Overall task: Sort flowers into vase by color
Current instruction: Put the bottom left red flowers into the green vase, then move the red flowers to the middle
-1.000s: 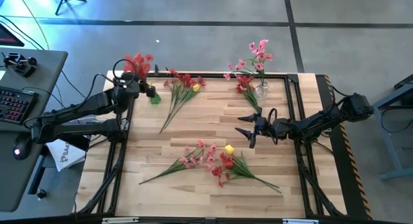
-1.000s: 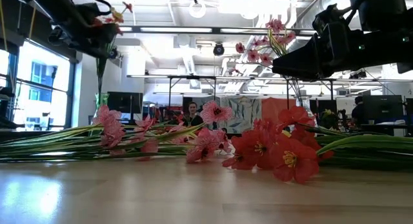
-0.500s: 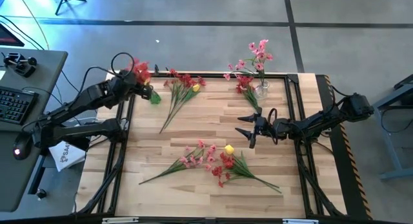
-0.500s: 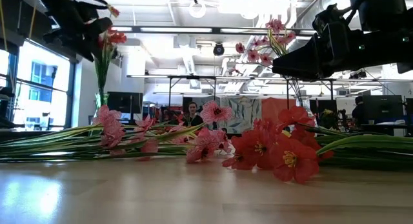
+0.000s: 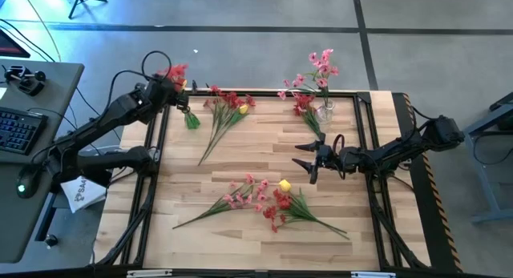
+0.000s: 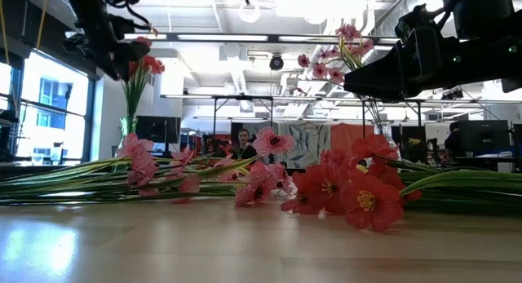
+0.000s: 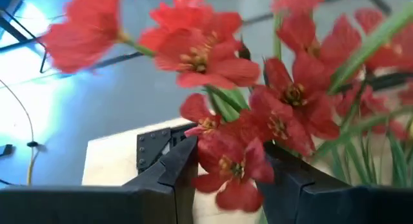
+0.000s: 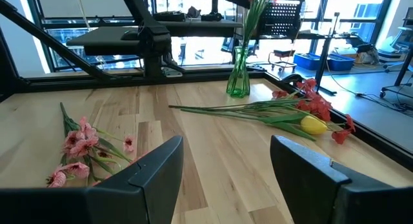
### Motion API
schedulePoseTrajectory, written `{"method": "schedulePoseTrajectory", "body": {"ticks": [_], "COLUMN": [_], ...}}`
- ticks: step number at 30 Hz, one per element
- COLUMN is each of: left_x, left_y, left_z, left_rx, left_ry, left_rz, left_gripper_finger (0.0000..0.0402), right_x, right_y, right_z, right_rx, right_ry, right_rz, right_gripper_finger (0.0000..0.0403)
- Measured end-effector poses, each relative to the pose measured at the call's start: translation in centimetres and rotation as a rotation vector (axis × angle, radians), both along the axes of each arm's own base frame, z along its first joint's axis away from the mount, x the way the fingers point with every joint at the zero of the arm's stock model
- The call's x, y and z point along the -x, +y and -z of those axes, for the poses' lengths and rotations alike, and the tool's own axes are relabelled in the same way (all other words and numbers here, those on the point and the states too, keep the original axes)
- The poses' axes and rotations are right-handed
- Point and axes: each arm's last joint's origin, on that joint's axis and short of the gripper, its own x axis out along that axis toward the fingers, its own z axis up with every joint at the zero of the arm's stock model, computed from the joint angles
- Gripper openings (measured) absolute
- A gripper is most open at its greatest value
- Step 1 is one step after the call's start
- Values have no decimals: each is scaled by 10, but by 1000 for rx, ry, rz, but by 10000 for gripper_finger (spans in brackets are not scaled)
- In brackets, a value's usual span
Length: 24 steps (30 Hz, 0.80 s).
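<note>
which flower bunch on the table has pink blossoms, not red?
The front-left bunch, lying flat with pink blossoms. The back bunch and the front-right bunch are red, each with a yellow bloom.

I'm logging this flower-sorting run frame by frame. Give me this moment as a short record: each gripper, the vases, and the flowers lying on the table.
left gripper: at the table's far left corner, fingers either side of a red spray standing in the green vase
right gripper: open, hovering over the table's right half, holding nothing
clear vase: far right edge, holds pink flowers
loose red bunch: far middle, with a yellow bloom
loose pink spray: near middle
loose red and yellow bunch: beside it
</note>
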Motion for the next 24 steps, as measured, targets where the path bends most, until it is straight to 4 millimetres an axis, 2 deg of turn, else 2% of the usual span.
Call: {"method": "schedulePoseTrajectory", "body": {"ticks": [2,5,10,13,18,24], "left_x": [2,8,18,19,8,-18], "left_y": [-3,-13,-35,-48,-73,-107], "left_z": [-9,-33,-77,-89,-85,-64], "left_rx": [23,49,71,130,310,452], "left_ry": [18,16,-81,-153,-270,-284], "left_rz": [10,5,39,118,298,407], "left_gripper_finger": [129,129,129,129,129,129], "right_x": [0,0,0,0,0,0], "right_y": [0,0,0,0,0,0], "right_z": [0,0,0,0,1,2], "right_rx": [0,0,-1,-15,-23,-24], "right_ry": [0,0,0,-3,2,11], "right_rz": [0,4,3,4,5,5], "right_gripper_finger": [227,227,227,227,227,227]}}
